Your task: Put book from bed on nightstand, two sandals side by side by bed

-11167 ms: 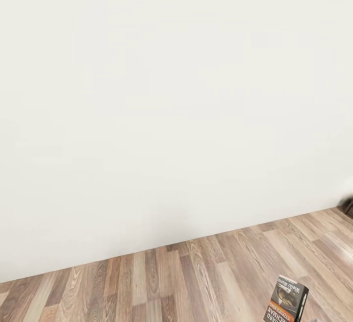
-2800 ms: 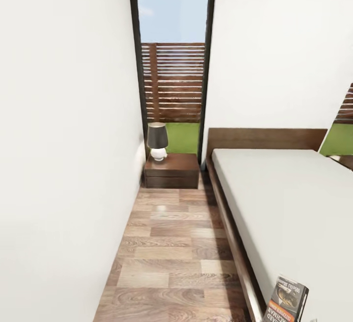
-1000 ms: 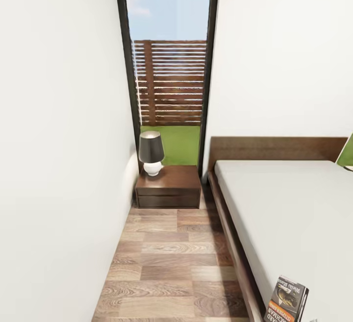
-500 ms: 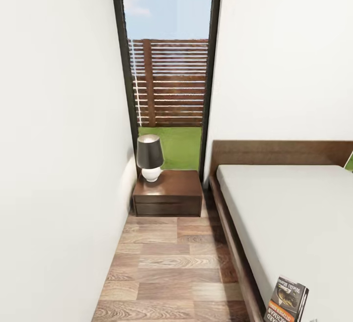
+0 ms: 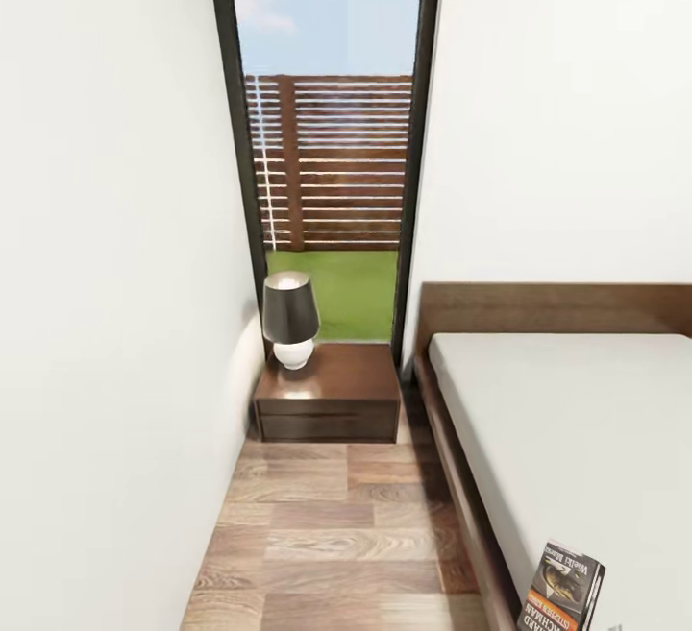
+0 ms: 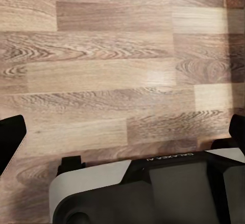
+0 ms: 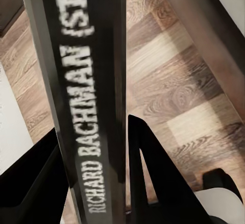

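You're looking down a narrow strip of floor [image 5: 336, 535] between the wall and the bed [image 5: 567, 439], which runs along your right. Straight ahead, tucked by the window [image 5: 327, 132], is the nightstand [image 5: 329, 405], with a lamp [image 5: 290, 319] sitting on the wall-side part of its tabletop, so the free space is on the bed side.

The book [image 5: 562, 588] is off the bed already: your right claw [image 7: 92, 147] is clamped on it, one finger [image 7: 153, 173] each side of the covers, spine facing the wrist cam. It's a thick paperback, so I'd guess it has some weight, and the glossy cover could slip if you swing it fast. Holding it across the covers near the spine looks like the right spot.

Left claw [image 6: 122, 132] has its fingers spread wide with nothing between them, just pointing at the floor.
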Motion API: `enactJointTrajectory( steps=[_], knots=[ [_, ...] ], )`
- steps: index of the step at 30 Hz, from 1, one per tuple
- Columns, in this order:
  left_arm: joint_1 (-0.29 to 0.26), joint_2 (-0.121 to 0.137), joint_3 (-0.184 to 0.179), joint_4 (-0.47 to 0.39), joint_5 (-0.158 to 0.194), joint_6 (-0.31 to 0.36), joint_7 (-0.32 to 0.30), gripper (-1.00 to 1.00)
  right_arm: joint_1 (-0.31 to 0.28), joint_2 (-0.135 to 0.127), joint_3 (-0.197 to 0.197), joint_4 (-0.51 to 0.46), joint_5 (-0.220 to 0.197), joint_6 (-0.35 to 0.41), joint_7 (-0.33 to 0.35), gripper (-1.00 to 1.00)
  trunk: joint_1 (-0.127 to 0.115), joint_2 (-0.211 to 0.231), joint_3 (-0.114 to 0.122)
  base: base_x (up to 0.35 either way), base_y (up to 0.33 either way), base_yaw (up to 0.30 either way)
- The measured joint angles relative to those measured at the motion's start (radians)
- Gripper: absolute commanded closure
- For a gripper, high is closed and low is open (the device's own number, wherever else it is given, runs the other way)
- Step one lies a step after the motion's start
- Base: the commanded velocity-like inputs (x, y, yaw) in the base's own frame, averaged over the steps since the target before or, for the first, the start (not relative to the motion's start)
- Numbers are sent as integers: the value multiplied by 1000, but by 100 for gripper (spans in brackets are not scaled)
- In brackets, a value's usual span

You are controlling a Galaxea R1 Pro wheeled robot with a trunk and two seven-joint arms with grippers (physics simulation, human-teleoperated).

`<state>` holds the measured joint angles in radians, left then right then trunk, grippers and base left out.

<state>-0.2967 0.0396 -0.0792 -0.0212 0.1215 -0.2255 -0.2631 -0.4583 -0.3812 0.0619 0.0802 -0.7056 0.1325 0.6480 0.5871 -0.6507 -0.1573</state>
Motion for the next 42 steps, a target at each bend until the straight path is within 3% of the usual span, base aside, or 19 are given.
enactJointTrajectory(
  steps=[42],
  knots=[
    [0, 0, 0, 0, 0, 0, 0, -100, 0, 0, 0, 0, 0, 0, 0, 100, 0, 0, 0, 328, 0, -28]
  ],
)
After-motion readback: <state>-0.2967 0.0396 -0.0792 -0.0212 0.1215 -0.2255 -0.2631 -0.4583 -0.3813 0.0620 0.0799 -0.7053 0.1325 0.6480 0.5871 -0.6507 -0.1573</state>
